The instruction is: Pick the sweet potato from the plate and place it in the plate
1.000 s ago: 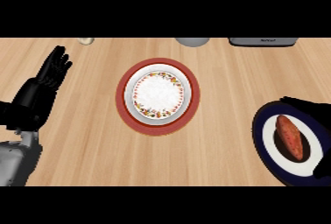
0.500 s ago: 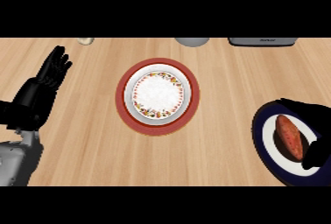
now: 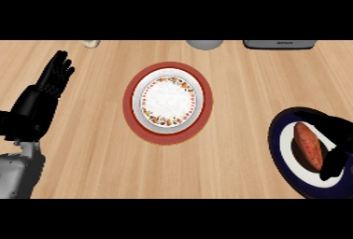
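The robot's black right hand (image 3: 336, 140) hangs over the dark blue round plate (image 3: 285, 158) at the right edge of the pale wooden table (image 3: 241, 93), touching or just beside the orange-red oblong sweet potato (image 3: 307, 145) that lies on it. Black hand and dark plate merge, so it is not possible to tell whether the hand is closed on the sweet potato or merely reaching. The white plate with a flowered rim (image 3: 147, 100), set on a round red mat (image 3: 130, 108) near the table's middle, holds nothing. The black left hand (image 3: 38, 105) rests open, fingers up, at the left edge. The task appears to be at its start: the pick is at best under way, and the lift, the carry leftward and the placing all remain.
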`<action>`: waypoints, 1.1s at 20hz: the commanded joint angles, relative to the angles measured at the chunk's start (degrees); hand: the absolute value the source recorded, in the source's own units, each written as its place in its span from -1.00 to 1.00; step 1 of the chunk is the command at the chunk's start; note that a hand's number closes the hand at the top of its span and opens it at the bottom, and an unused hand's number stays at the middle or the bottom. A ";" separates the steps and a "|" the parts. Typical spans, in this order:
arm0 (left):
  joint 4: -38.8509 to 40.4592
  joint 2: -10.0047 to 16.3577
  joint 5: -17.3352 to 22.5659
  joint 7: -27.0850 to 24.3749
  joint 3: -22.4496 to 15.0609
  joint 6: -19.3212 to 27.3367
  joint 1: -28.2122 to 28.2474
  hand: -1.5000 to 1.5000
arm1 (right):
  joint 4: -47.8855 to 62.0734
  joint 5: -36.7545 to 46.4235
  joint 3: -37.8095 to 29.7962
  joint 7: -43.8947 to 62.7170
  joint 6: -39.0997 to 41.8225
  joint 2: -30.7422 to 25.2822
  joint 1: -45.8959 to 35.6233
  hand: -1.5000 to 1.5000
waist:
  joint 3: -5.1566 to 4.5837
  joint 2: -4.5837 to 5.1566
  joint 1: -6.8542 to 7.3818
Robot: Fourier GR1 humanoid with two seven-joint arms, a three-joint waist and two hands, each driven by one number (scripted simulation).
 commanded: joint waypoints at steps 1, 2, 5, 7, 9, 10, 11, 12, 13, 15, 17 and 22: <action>-2.85 -0.42 -0.47 4.25 0.42 0.01 -1.08 0.00 | 5.81 4.71 0.95 -5.23 -2.26 2.88 1.27 -1.00 | 0.03 0.00 0.10; -3.44 0.42 -0.21 3.62 1.81 -1.61 -0.47 0.00 | 6.37 4.45 -1.06 -4.88 0.00 3.41 -0.35 -1.00 | 0.01 -0.02 0.09; 3.71 -2.50 -2.04 1.92 1.62 -0.17 -6.54 0.00 | 3.45 5.74 -2.18 -1.69 2.06 4.53 -0.57 -1.00 | -0.01 -0.02 -0.34; -2.20 -1.12 -0.13 3.70 2.79 -1.81 -1.87 0.00 | 13.08 10.57 -0.37 -5.68 -4.10 6.78 -0.44 -1.00 | 0.03 0.02 0.26; -1.88 -1.94 -1.08 1.11 2.88 -3.18 1.04 0.00 | 12.42 11.41 -3.37 -7.69 -2.86 4.72 -0.47 -1.00 | 0.00 -0.03 0.05; -2.05 -3.12 -2.78 2.70 1.29 -1.37 -0.43 0.00 | 14.99 13.83 -1.60 -7.09 -2.67 5.57 -3.14 -1.00 | 0.01 0.01 0.19; -7.37 -2.92 -2.98 6.32 0.57 -0.82 0.71 0.00 | 18.20 14.90 -1.55 -10.16 -5.40 6.21 -3.54 -1.00 | 0.04 0.00 0.42; -0.46 -1.60 -1.81 1.57 3.04 -3.08 -1.16 0.00 | 14.41 11.74 -2.76 -8.89 -7.08 10.16 -2.41 1.00 | 0.01 0.04 0.05; -1.73 -2.95 -3.02 2.31 1.62 -1.35 -0.46 0.00 | 16.37 12.10 -3.86 -13.80 -11.76 8.42 -1.93 1.00 | 0.05 0.08 0.15; -2.75 -3.79 -3.38 4.85 0.82 -0.43 -1.57 0.00 | 14.30 13.27 -4.91 -12.77 -14.07 8.23 -4.05 1.00 | 0.04 -0.01 0.03; -5.62 -1.21 -0.73 4.94 2.79 -3.77 0.50 0.00 | 17.87 16.83 -3.72 -13.76 -22.28 11.48 -2.83 1.00 | 0.07 -0.03 0.57; 1.08 -3.38 -2.69 1.12 1.71 -3.35 -3.30 0.00 | 33.32 18.89 -7.59 -23.04 -25.43 8.35 -16.68 1.00 | 0.15 0.71 1.74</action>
